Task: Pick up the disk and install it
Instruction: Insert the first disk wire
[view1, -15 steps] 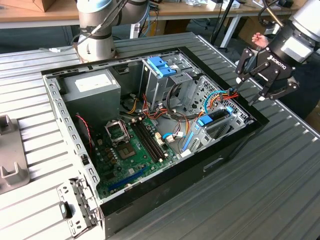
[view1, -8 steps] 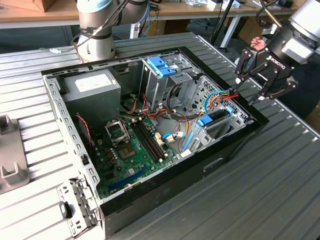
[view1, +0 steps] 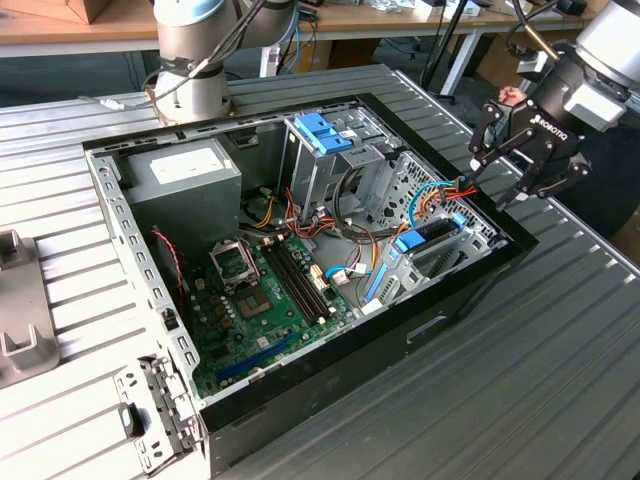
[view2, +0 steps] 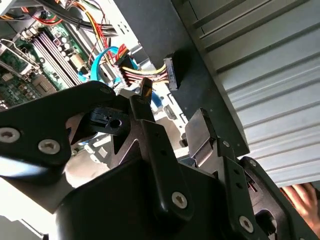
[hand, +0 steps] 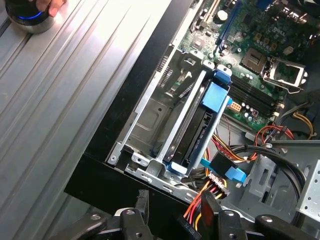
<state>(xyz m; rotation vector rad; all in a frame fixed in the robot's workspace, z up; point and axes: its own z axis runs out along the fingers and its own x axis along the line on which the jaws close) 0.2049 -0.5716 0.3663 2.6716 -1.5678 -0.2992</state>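
The disk (hand: 196, 131) is seen seated edgewise in the drive bay (hand: 150, 117) at the corner of the open computer case (view1: 160, 300), with its blue carrier showing. The gripper (view1: 510, 165) is held just above that corner, jaws apart and empty. Installation is judged essentially complete; cabling (hand: 212, 182) lies beside the bay.

The arm reaches in from the exterior view's right, its end effector (view1: 505, 190) angled downward, fingers spread and empty.
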